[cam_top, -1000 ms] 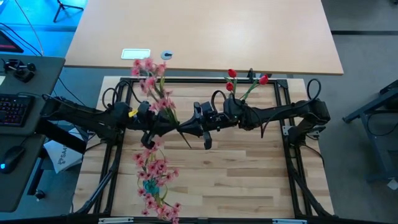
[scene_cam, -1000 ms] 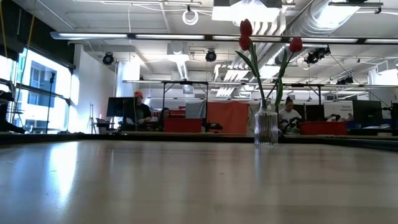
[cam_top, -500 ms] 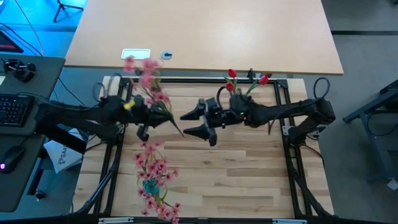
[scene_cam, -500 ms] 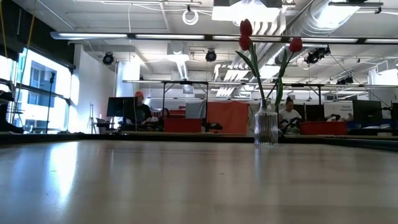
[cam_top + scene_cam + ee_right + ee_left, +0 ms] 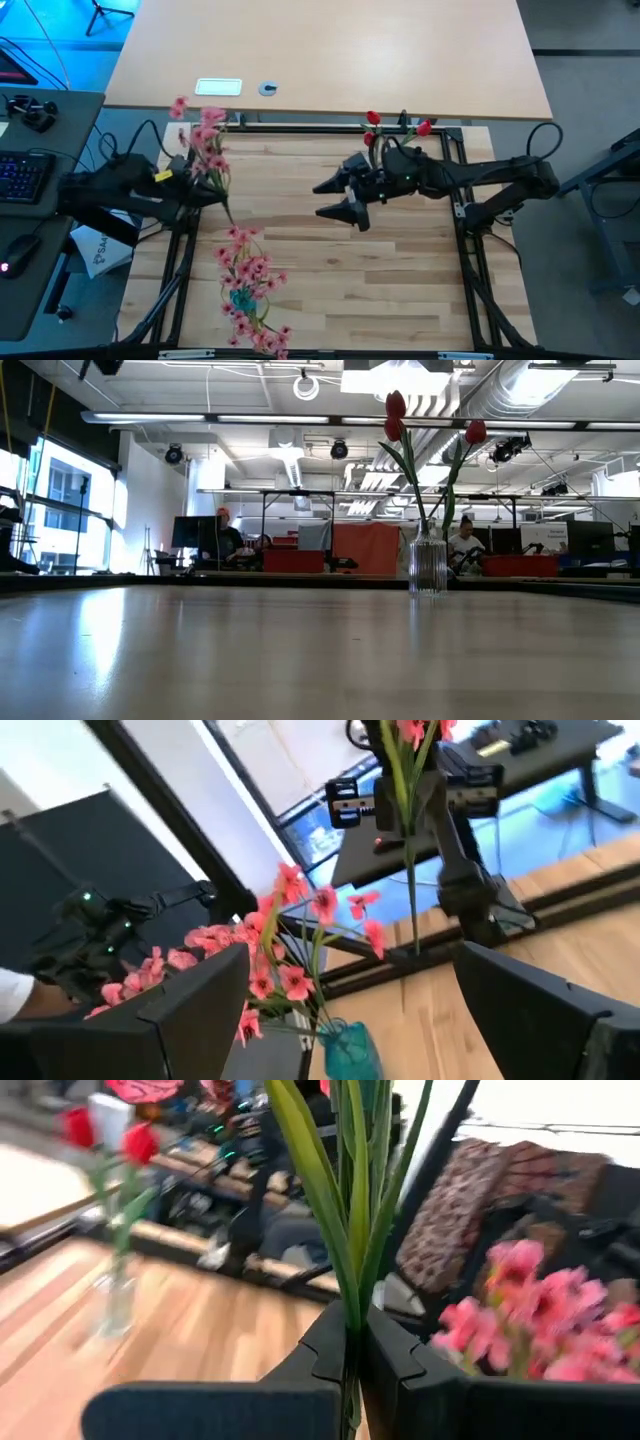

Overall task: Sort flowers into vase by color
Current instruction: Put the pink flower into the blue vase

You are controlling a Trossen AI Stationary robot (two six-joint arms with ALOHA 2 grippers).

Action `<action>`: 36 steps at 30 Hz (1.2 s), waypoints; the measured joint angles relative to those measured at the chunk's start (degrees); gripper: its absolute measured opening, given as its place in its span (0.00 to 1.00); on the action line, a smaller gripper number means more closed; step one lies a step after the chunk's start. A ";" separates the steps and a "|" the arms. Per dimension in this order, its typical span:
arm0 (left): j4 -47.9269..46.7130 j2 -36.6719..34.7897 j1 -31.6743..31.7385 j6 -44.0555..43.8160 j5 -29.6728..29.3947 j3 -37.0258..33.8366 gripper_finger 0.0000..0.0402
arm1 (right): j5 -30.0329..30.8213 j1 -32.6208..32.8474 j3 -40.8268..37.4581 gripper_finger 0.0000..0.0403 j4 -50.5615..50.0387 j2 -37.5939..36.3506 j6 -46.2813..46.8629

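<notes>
High view: left gripper (image 5: 203, 190) clamps pink spray (image 5: 203, 140); right gripper (image 5: 340, 198) agape

Red flowers (image 5: 372, 128) stand in a clear vase (image 5: 427, 565). One pink spray (image 5: 205, 140) is held up, maybe tilted. More pink flowers (image 5: 248, 280) stand in a teal vase (image 5: 345, 1050).

Two dark, slender jointed arms are seen, trailed by looping black cables. Blunt black fingers (image 5: 530, 995) are fitted, and a yellow tag (image 5: 162, 176) is carried by the left arm.
</notes>
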 joint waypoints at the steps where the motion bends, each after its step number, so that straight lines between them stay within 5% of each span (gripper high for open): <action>1: -2.11 -1.41 -0.58 -0.20 -1.36 0.00 0.00 | 1.22 0.47 0.00 0.86 -0.49 0.05 1.06; 8: -2.94 -6.10 -3.56 -0.47 0.71 -0.06 0.00 | 9.57 3.76 -0.04 0.86 -2.17 1.16 7.04; 15: 23.78 -4.95 -6.09 2.29 6.54 -4.89 0.00 | 14.85 6.02 -0.04 0.86 -2.07 1.97 10.25; 20: 31.22 -3.08 -8.24 3.79 8.01 -4.71 0.00 | 14.86 7.02 -0.04 0.86 -2.76 1.99 10.11; 24: 22.27 -2.99 -8.57 4.25 6.49 -0.15 0.00 | 14.11 7.45 -0.04 0.86 -3.92 2.02 9.71; 30: -0.66 -2.93 -8.53 2.96 -4.06 8.25 0.00 | 11.41 9.24 -0.04 0.86 -6.67 2.04 7.28; 36: -8.41 -1.07 -8.57 -7.45 0.40 9.40 0.00 | 11.74 11.24 -0.04 0.86 -7.88 2.04 7.07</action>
